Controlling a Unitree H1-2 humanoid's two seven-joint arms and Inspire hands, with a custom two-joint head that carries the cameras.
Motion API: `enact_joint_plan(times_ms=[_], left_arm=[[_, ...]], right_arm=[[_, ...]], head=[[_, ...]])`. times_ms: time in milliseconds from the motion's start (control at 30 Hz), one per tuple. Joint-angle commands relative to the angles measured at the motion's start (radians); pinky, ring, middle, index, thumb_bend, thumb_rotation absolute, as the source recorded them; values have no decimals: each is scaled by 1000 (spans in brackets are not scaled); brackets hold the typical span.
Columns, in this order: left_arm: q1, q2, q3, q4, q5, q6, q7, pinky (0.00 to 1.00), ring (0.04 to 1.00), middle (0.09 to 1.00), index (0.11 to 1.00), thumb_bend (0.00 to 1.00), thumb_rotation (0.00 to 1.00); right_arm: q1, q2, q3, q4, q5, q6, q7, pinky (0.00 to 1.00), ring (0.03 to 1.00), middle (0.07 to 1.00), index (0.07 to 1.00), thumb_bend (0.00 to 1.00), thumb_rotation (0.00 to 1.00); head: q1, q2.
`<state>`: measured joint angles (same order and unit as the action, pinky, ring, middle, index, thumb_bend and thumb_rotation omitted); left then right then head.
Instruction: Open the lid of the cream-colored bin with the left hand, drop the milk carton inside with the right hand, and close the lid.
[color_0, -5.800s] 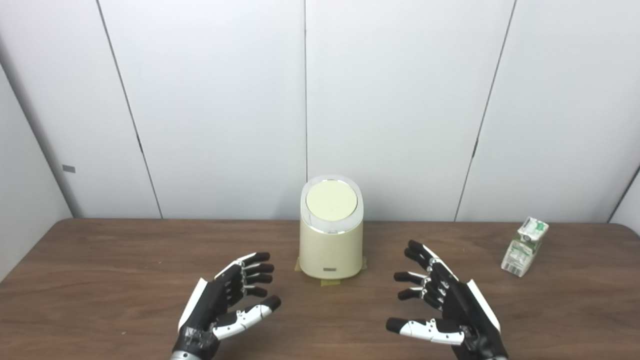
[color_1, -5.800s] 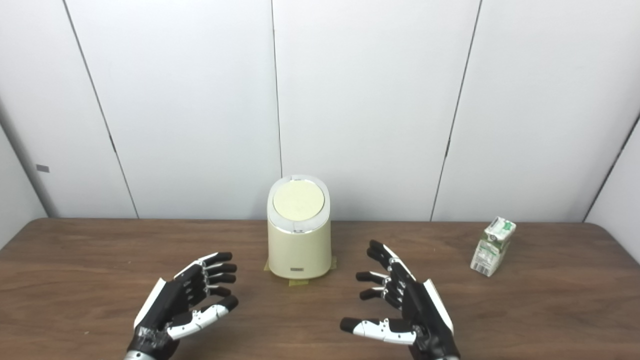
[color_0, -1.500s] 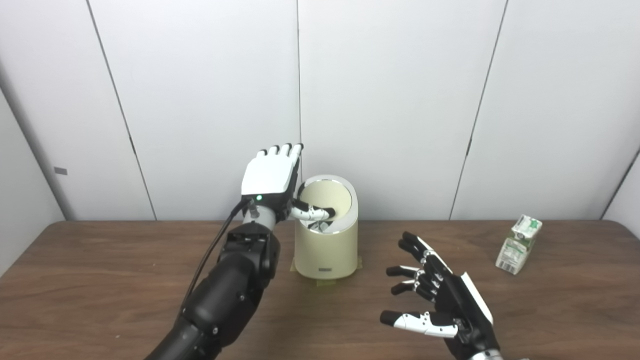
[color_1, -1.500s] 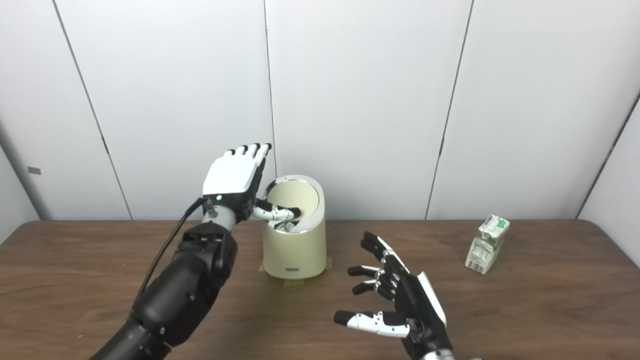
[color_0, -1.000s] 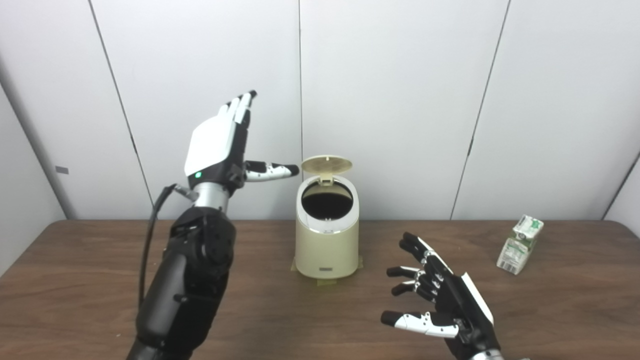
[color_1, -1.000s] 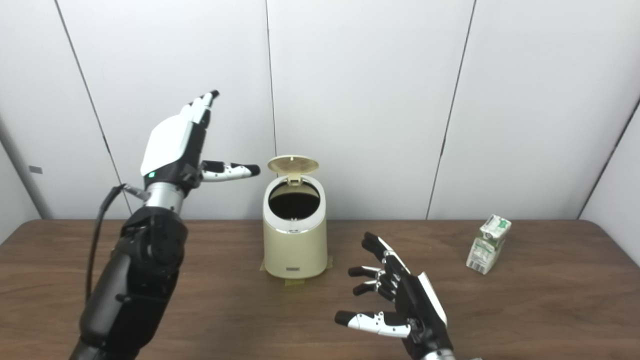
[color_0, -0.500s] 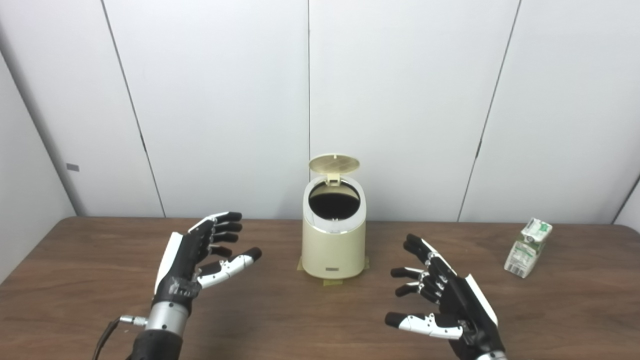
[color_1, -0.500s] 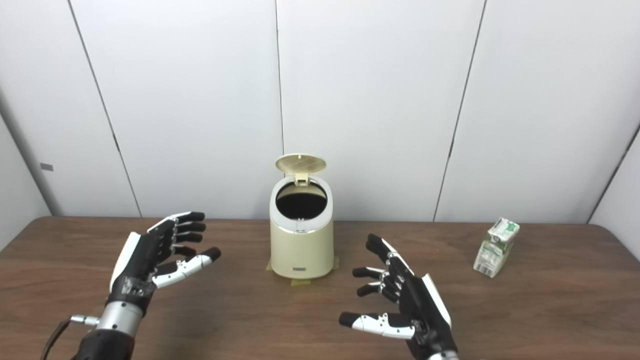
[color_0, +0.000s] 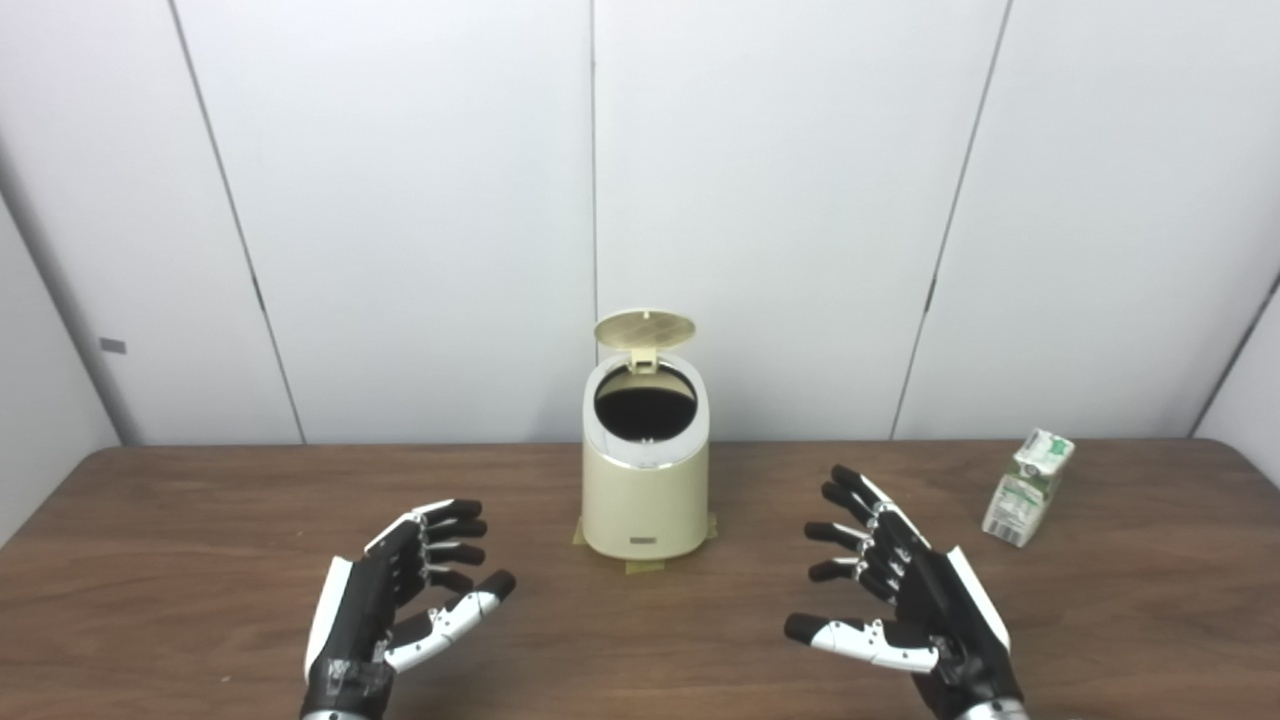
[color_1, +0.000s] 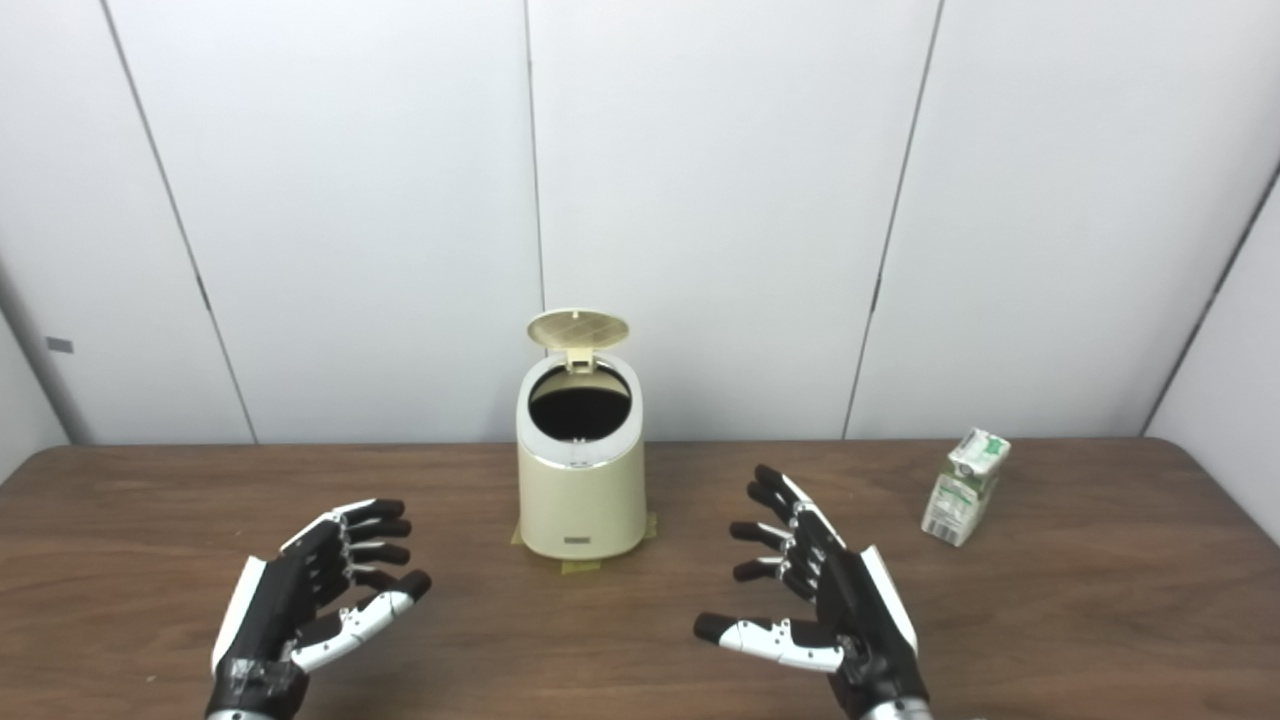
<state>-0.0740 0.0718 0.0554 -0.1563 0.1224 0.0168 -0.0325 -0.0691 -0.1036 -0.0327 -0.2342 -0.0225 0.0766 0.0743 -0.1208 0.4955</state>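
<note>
The cream-colored bin (color_0: 645, 500) stands at the middle back of the table, its round lid (color_0: 644, 328) tipped up behind a dark open mouth. A small green-and-white milk carton (color_0: 1028, 474) stands upright at the far right of the table. My left hand (color_0: 400, 600) hovers open, low at the front left, well clear of the bin. On the other side my right hand (color_0: 900, 600) is open with fingers spread at the front right, between the bin and the carton and touching neither.
The brown wooden table (color_0: 200, 540) ends at white wall panels just behind the bin. Yellow tape patches (color_0: 645, 565) lie under the bin's base.
My left hand pressed the lid, the lid sprang up, and the hand then dropped back to the front left. Over the last half second it drew back a little; my right hand edged forward.
</note>
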Motion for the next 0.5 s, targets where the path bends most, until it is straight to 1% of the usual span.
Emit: enact_joint_plan(times_ms=[0,33,67,100,133,167,233,267,300,367,467], left_arm=[[-22,25,1,-25,3,-16,2,611,691,725,717,672,119],[-20,31,1,-28,5,-5,-1,638,713,736,722,664,97],[-20,37,4,-27,5,3,-2,647,721,740,724,662,90],[-20,43,6,-23,6,6,-1,654,726,744,726,658,78],[-21,48,8,-20,6,7,0,651,723,746,725,651,59],[-23,56,11,-12,2,3,-1,650,722,746,725,649,52],[-26,67,16,0,-8,-4,-2,660,729,751,731,636,59],[-29,73,19,5,-11,-7,-3,660,729,754,734,630,41],[-31,77,20,7,-12,-6,-2,661,730,758,737,622,21],[-33,84,23,13,-20,-4,-4,665,732,761,738,615,4],[-36,90,27,15,-22,12,-6,666,730,763,743,612,0]], right_arm=[[-69,-63,-47,-13,24,-38,-3,644,778,898,889,760,162],[-86,-90,-65,-6,25,-39,3,658,780,893,881,774,174],[-102,-114,-77,-7,14,-32,4,657,776,886,876,774,182],[-118,-135,-85,-16,-9,-19,-2,647,762,875,867,775,197],[-127,-146,-88,-24,-26,-8,-8,625,741,858,854,777,209],[-150,-162,-102,-52,-53,23,-26,618,734,852,850,778,213],[-180,-180,-121,-92,-87,72,-50,581,711,817,818,786,162],[-200,-194,-134,-117,-109,101,-62,568,703,803,810,782,138],[-214,-208,-143,-130,-134,118,-72,568,711,798,807,768,122],[-234,-225,-157,-140,-160,137,-81,559,712,785,801,760,123],[-271,-267,-195,-136,-171,191,-80,628,783,816,823,738,120]], head=[[-75,-12],[-92,-16],[-125,-25],[-156,-32],[-163,-34],[-197,-43],[-220,-48],[-245,-54],[-253,-56],[-271,-62],[-290,-64]])
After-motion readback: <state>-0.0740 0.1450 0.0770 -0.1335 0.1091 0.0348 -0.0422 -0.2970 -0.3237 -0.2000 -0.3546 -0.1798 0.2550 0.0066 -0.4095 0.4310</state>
